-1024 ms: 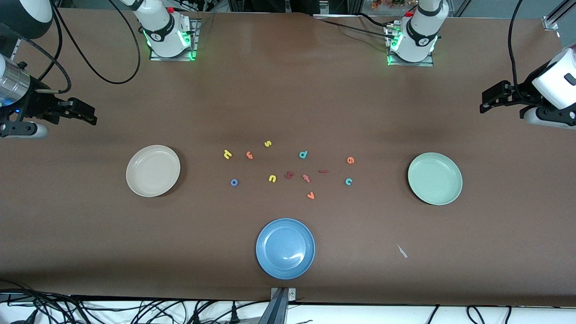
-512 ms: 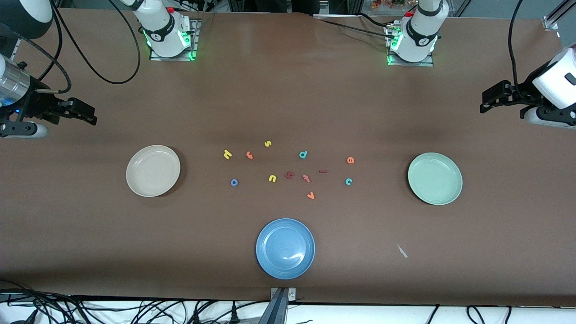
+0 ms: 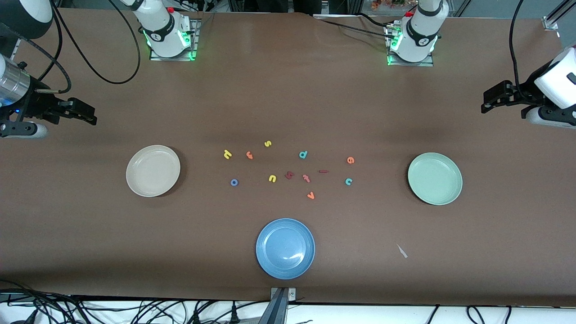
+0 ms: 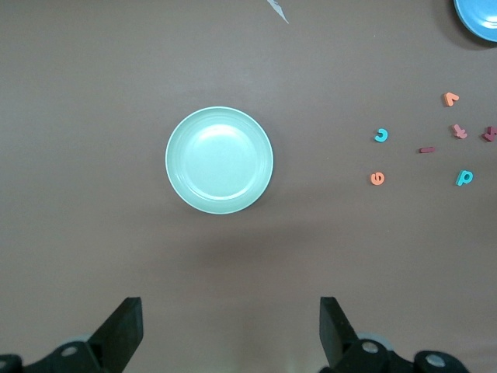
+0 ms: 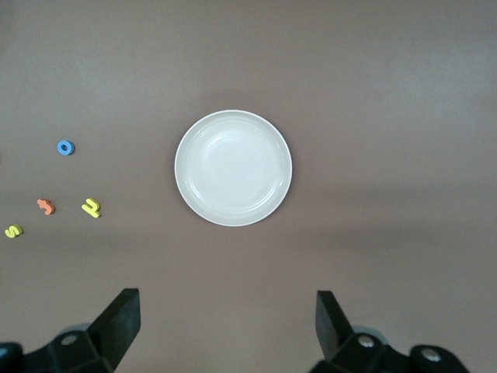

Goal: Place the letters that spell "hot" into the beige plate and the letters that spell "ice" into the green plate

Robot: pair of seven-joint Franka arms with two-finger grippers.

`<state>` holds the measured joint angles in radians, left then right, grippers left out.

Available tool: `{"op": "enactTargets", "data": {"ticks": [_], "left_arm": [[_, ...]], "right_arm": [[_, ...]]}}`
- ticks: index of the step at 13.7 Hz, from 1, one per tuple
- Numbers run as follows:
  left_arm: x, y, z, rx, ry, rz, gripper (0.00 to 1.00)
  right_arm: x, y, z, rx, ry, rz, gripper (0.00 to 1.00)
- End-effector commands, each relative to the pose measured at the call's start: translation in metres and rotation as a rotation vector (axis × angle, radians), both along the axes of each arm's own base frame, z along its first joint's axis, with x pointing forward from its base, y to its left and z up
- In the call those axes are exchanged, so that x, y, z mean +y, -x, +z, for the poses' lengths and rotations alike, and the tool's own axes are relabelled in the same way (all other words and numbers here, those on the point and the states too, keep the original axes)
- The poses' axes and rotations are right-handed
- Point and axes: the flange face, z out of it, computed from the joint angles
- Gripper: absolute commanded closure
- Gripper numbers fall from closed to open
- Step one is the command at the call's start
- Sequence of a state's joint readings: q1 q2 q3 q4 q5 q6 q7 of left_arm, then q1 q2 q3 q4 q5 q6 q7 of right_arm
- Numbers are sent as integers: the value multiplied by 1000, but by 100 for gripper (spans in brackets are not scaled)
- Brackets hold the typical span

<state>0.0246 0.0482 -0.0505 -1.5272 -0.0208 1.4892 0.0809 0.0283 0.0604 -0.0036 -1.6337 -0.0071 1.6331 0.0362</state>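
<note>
Front view: nothing's sorted yet. Beige plate sits toward the right arm's end, green plate toward the left arm's end, both bare. Letters lie loose between them. The "hot" set is on the beige side: yellow h, orange t, blue o. The "ice" set is closer to the green plate: dark red i, teal c, orange e. That split looks handy, 1 arm per word. Decoys mixed in: yellow u, teal d, plus a blue plate nearest the camera. Right gripper and left gripper hang up over the table's 2 ends, waiting.

Left wrist view: left gripper's fingers spread wide apart, holding nothing, green plate centred below, c, i, e off beside it.

Right wrist view: right gripper's fingers likewise wide apart and bare, beige plate centred, o, t, h nearby.
</note>
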Motion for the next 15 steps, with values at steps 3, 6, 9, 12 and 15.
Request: {"op": "enactTargets", "data": {"ticks": [3, 6, 9, 12, 15], "left_arm": [[2, -2, 6, 0, 25, 2, 0], [8, -2, 7, -3, 25, 3, 0], [7, -2, 6, 0, 23, 6, 0], [7, -2, 6, -2, 25, 10, 0], [6, -2, 7, -3, 19, 2, 0]], "right_arm": [[-1, -2, 3, 2, 6, 3, 0], [-1, -2, 4, 0, 6, 3, 0], [-1, -2, 3, 2, 7, 1, 0], [-1, -2, 4, 0, 8, 2, 0], [0, -2, 4, -1, 8, 2, 0]]}}
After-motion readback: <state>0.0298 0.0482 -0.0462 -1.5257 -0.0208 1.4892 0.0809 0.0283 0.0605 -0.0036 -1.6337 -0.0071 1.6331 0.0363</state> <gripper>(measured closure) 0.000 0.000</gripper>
